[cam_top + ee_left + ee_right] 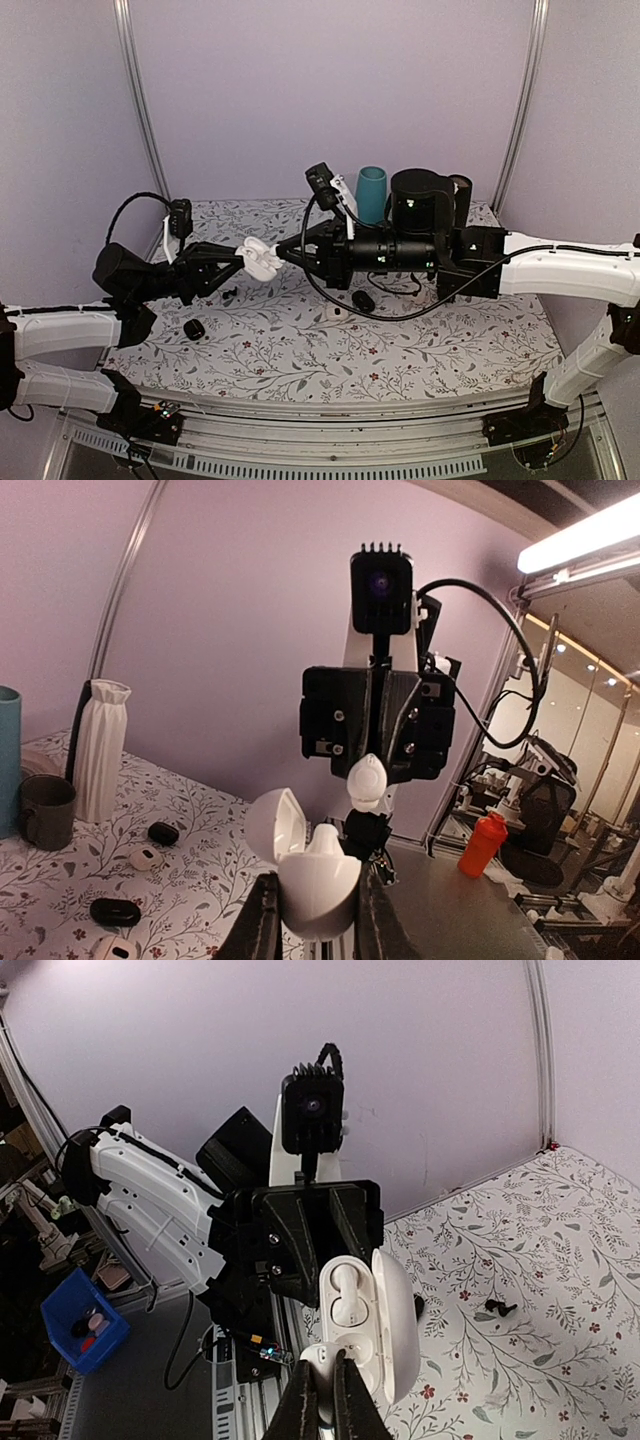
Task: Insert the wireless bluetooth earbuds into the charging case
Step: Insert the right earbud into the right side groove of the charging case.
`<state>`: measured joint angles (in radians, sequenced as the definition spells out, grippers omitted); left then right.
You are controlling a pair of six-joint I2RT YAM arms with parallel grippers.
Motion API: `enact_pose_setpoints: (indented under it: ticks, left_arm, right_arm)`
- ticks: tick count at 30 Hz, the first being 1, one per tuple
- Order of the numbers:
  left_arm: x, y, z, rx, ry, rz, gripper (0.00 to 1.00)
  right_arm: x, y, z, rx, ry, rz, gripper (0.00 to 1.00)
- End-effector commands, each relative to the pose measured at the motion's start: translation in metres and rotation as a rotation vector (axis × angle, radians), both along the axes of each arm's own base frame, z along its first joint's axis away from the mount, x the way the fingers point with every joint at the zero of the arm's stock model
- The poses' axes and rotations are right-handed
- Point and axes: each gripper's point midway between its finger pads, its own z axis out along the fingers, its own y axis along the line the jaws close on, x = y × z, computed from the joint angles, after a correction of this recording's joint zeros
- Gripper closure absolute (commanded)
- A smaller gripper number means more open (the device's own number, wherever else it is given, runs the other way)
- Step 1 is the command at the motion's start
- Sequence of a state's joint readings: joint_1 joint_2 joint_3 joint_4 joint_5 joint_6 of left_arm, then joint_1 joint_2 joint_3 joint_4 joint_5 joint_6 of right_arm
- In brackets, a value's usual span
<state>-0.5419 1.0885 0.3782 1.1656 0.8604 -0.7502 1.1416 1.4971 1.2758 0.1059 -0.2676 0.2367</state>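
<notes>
Lilac walls close in a table (300, 350) covered with a floral cloth, and the two arms meet in the air above its left-centre. The left gripper (317, 912) is clamped on the white charging case (318, 880), one finger pressed to each side of the lower shell. The lid (272, 820) of the case stands hinged open. In the right wrist view a second earbud (343, 1295) sits in one pocket of the case. The right gripper (320, 1405) reaches in from the right, pinched tight on a white earbud (368, 780) at its fingertips. That bud hangs just beside the open mouth of the case; whether the two touch cannot be told. At the far edge of the table stand a teal cup (371, 194) and a dark mug (461, 190), and a white ribbed vase (100, 745) shows in the left wrist view. On the cloth under the right arm lie a black oval case (363, 300) and a small white case (337, 312), near each other. Another black case (194, 329) lies at the near left, beside the left arm
</notes>
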Motion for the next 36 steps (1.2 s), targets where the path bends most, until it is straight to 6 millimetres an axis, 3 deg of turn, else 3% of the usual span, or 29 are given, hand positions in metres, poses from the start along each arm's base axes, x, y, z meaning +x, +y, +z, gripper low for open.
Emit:
enact_pose_setpoints:
  ticks: [1, 25, 36]
  left_arm:
    - [-0.008, -0.002, 0.017, -0.029, -0.062, -0.029, 1.00]
    - [-0.015, -0.001, 0.033, -0.071, -0.094, -0.005, 1.00]
    - [-0.014, 0.002, 0.037, -0.085, -0.100, 0.029, 1.00]
  right_arm:
    - [-0.007, 0.013, 0.004, 0.001, -0.027, 0.034, 0.95]
    - [-0.002, 0.028, -0.024, -0.077, -0.003, 0.010, 0.94]
    - [0.002, 0.026, -0.024, -0.090, -0.002, -0.021, 0.83]
